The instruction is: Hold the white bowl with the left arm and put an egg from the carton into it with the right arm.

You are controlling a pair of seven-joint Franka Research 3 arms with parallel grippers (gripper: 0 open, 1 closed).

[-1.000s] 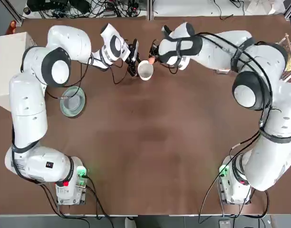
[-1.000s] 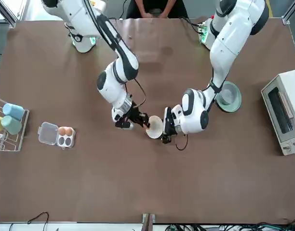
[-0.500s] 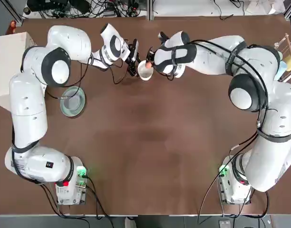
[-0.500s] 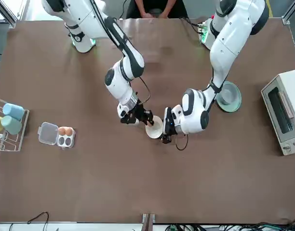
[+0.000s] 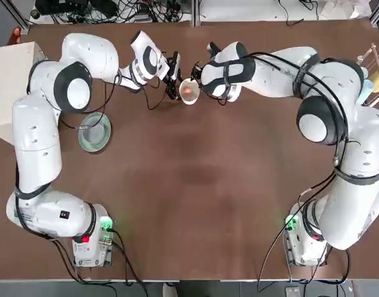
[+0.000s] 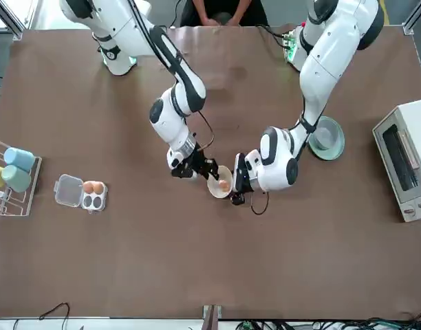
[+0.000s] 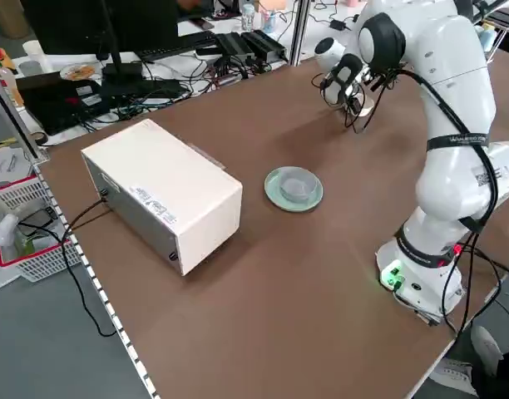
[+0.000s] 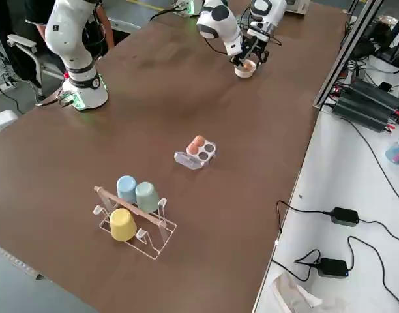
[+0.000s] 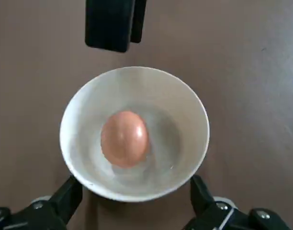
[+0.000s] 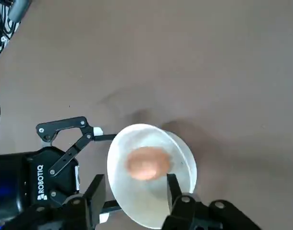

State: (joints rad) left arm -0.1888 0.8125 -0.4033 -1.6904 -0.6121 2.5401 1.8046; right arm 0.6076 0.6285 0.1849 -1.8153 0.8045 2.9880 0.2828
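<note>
The white bowl (image 9: 185, 103) stands on the brown table near its far middle edge, and my left gripper (image 9: 134, 186) is open around it, a finger on each side. An orange-brown egg (image 9: 124, 139) lies loose on the bowl's bottom. My right gripper (image 10: 134, 184) hovers just over the bowl (image 10: 185, 163), open, its fingers apart and off the egg (image 10: 146, 163). From overhead, both grippers meet at the bowl (image 5: 184, 99). The clear carton (image 6: 82, 193) sits far off toward the robot's right, lid open, with two eggs in it.
A grey-green plate (image 5: 94, 132) lies beside the left arm. A white box-shaped oven (image 6: 403, 165) stands at the table's left edge. A wire rack with coloured cups (image 6: 11, 177) is beyond the carton. A person sits behind the robot's side of the table (image 6: 221, 10).
The right gripper moved the egg a little further over the bowl and opened slightly. The egg now lies in the bowl. The left gripper stayed open at the bowl.
</note>
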